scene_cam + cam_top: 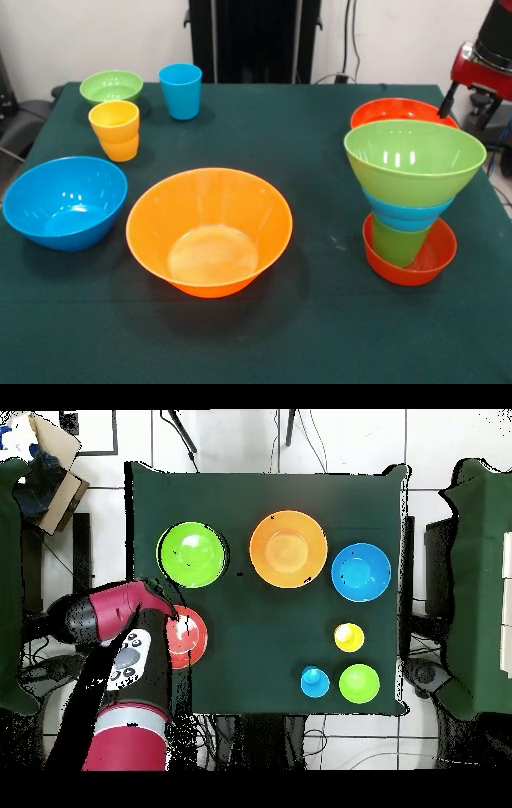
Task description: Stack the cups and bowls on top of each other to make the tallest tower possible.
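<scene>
Gripper details are hard to make out — only a dark tip (445, 105) shows at the end of the red and black arm (120, 684), poised at the rim of a red bowl (398, 111), and whether it is spread or closed cannot be told. Just in front of that bowl, nearer the camera in the front view, stands the tower (410, 204): a red-orange bowl (428, 260) at the bottom, a green cup (398, 242) standing in it, a blue bowl (406, 215) over the cup, and a wide green bowl (414, 163) on top. Well away from the gripper, toward the middle of the dark green table (320, 320), sits a large orange bowl (209, 230), with a large blue bowl (65, 202) beyond it. Farthest off across the table are a yellow-orange cup (115, 130), a small green bowl (111, 86) and a blue cup (181, 91) — all upright and apart from one another.
</scene>
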Available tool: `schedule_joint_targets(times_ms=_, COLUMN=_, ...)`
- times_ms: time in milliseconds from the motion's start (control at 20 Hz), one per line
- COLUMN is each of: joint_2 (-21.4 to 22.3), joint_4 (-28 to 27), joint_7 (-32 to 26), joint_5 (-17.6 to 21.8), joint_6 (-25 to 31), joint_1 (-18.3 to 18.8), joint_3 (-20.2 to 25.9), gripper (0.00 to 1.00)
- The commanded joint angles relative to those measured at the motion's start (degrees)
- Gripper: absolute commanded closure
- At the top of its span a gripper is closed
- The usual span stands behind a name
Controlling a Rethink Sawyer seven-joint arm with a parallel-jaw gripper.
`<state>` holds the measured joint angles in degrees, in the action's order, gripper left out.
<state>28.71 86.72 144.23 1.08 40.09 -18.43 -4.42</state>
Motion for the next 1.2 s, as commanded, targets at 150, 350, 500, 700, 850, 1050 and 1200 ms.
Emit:
schedule_joint_targets(times_ms=150, joint_2=-4.81, joint_4=0.27, joint_7=5.56, joint_5=3.45, joint_6=-2.23, joint_1=-3.26, joint_3=-1.33, gripper=0.0)
schedule_joint_targets(times_ms=350, joint_2=-5.63, joint_4=0.45, joint_7=5.1, joint_5=2.72, joint_6=-3.53, joint_1=-4.06, joint_3=-1.78, gripper=0.0)
schedule_joint_targets(times_ms=500, joint_2=-6.14, joint_4=0.43, joint_7=5.05, joint_5=2.26, joint_6=-4.15, joint_1=-4.56, joint_3=-2.09, gripper=0.0)
schedule_joint_targets(times_ms=700, joint_2=-7.37, joint_4=-0.11, joint_7=4.3, joint_5=1.97, joint_6=-5.79, joint_1=-4.16, joint_3=-1.51, gripper=0.0)
schedule_joint_targets(times_ms=850, joint_2=-8.06, joint_4=-0.63, joint_7=4.16, joint_5=1.66, joint_6=-6.56, joint_1=-4.12, joint_3=-1.08, gripper=0.0)
schedule_joint_targets(times_ms=1050, joint_2=-8.81, joint_4=-0.91, joint_7=4.46, joint_5=1.24, joint_6=-7.58, joint_1=-4.51, joint_3=-0.92, gripper=0.0)
schedule_joint_targets(times_ms=1200, joint_2=-9.08, joint_4=-0.51, joint_7=3.74, joint_5=1.14, joint_6=-9.15, joint_1=-4.05, joint_3=-0.27, gripper=0.0)
